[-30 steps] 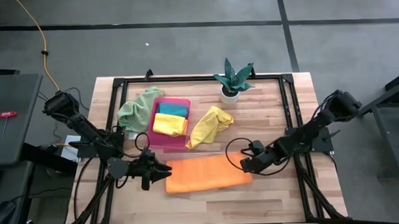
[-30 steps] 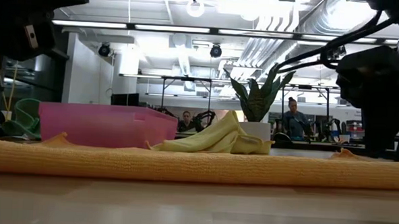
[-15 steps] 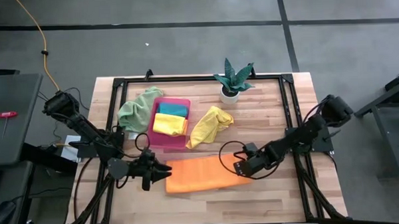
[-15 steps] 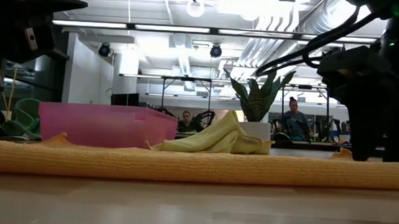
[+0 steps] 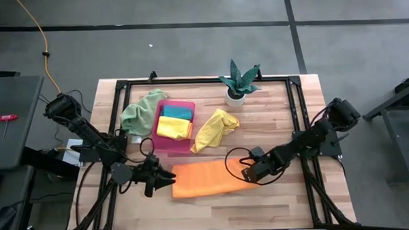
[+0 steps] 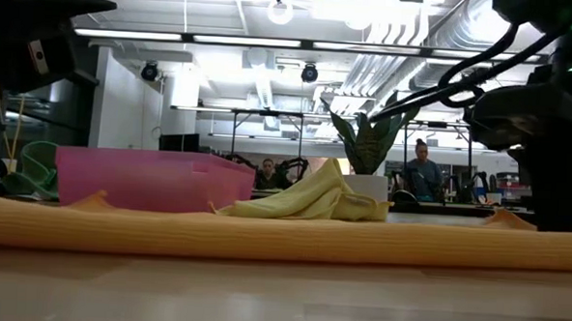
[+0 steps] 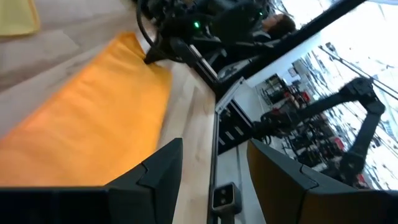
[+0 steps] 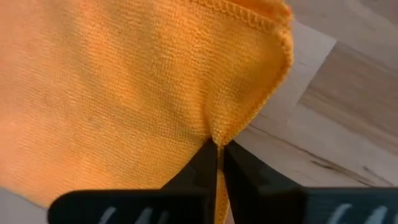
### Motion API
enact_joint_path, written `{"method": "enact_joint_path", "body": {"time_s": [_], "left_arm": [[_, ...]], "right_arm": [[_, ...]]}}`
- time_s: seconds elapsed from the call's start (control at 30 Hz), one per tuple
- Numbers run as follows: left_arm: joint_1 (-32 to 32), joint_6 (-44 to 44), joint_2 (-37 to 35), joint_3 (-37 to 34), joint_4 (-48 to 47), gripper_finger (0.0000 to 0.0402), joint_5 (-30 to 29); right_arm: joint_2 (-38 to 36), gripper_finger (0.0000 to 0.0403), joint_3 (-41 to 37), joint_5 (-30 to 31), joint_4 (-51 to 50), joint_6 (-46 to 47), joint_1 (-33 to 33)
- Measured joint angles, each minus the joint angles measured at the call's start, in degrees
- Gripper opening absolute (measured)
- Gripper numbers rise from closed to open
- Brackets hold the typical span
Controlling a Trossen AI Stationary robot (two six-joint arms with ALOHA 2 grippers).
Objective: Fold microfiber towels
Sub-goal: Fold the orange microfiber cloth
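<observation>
An orange towel lies on the table's near middle, folded into a long strip. My right gripper points steeply down at its right end and is shut on it. My left gripper stands open at the strip's left end; in the left wrist view only bare wood shows between its fingers, and it does not touch the towel. A yellow towel lies crumpled on the table, and a pale green one lies beside the pink tray's left rim. My right gripper pinches the orange towel's hemmed edge between its two fingers, close to a corner at the strip's right end. The fingers come from above, pointing steeply down. One layer or several, I cannot tell. The towel lies on the table, with that corner raised slightly.
A pink tray behind the orange towel holds a folded teal towel and a folded yellow one. A potted plant stands at the far middle. A black frame runs along the table's edges.
My right gripper has tipped from a slant to pointing steeply down at the orange towel's right end. The towel's right corner stands slightly higher than before.
</observation>
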Motion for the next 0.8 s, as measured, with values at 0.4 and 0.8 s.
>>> {"method": "enact_joint_path", "body": {"time_s": [0.4, 0.8], "left_arm": [[0.0, 0.0, 0.0, 0.0, -0.7, 0.0170, 0.5], [0.5, 0.0, 0.0, 0.0, -1.3, 0.0170, 0.0]], "right_arm": [[-19.0, 0.0001, -4.4, -0.3, -26.0, 5.6, 4.1], [-33.6, 0.0000, -5.0, 0.0, -32.3, 10.3, 5.2]]}}
